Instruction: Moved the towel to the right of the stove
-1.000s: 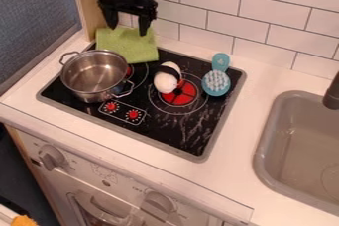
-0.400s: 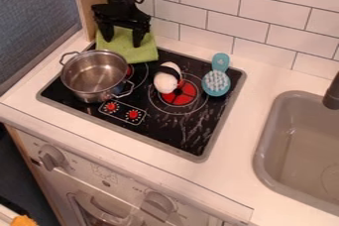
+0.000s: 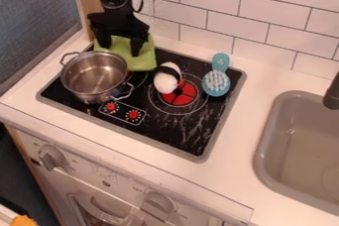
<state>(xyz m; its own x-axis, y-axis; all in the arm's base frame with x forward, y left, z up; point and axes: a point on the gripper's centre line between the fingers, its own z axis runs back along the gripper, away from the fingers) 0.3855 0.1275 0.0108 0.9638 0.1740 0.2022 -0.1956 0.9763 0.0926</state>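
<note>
Green towel (image 3: 138, 60) just slid nearer with the gripper (image 3: 120, 50), 2 fingers spread apart; still gotta get right of the stove (image 3: 169, 133) tho.

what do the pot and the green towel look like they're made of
The pot looks like polished metal, probably stainless steel, given its silvery, reflective inside. The towel seems to be soft fabric with a matte surface, perhaps cotton, though the exact fibre can't be told.
</note>
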